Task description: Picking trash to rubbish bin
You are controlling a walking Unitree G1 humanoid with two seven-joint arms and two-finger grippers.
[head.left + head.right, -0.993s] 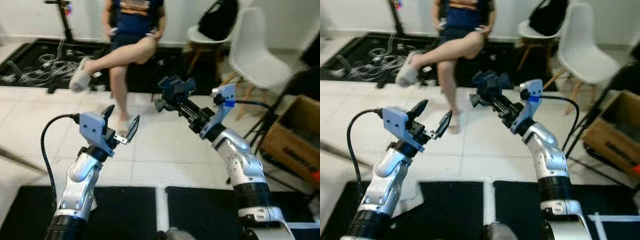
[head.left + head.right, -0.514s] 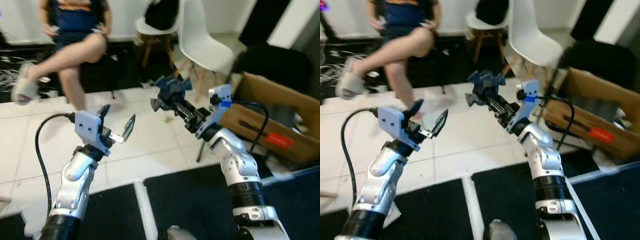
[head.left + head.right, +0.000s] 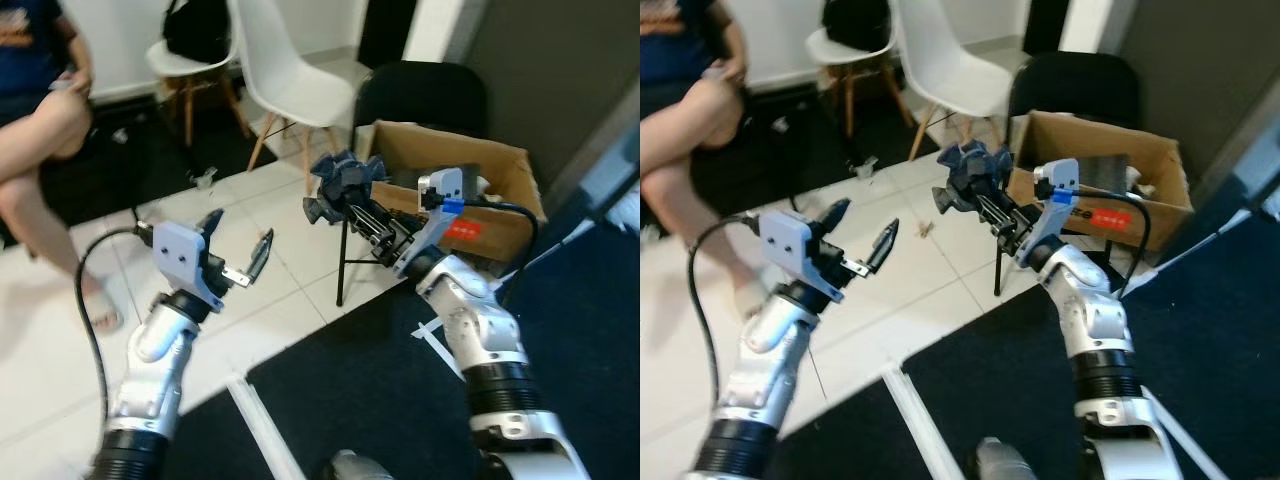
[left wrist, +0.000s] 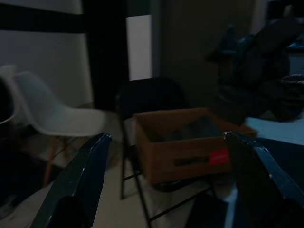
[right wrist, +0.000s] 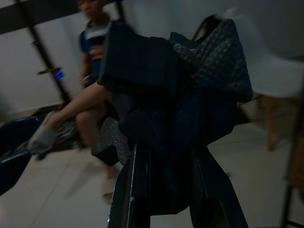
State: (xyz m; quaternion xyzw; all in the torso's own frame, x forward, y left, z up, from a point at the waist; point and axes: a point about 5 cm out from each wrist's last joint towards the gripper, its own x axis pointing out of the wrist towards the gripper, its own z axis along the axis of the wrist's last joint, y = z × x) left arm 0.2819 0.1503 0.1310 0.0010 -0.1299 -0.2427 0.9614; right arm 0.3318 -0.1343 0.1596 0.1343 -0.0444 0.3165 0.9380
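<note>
Here, your right pincer point(image 3: 338, 192) is raised in front of the robot, its black fingers pinching a crumpled dark blue piece of trash point(image 3: 340, 180). In the right wrist view that crumpled trash point(image 5: 175, 80) bulges out above the two fingers point(image 5: 137, 190), which press into it from both sides.

The landmark to steer by is the open cardboard box point(image 3: 505, 195), brown with a red label on its front. It sits on the seat of a black chair point(image 3: 425, 95). The trash hangs in the air to the robot's left of the box, near it but not over its opening, and above the white tiled floor point(image 3: 290, 260).

Your left pincer point(image 3: 238, 255) is held up well apart from the box, farther to the robot's left, with its fingers spread wide and nothing between them. The left wrist view, though dim, looks past both spread fingers point(image 4: 85, 180) toward the box point(image 4: 180, 147).

Beyond the box stands a white chair point(image 3: 290, 70), and a seated person's bare legs point(image 3: 40, 130) are farther left. A black mat point(image 3: 380, 380) lies under the robot, in front of the box.
</note>
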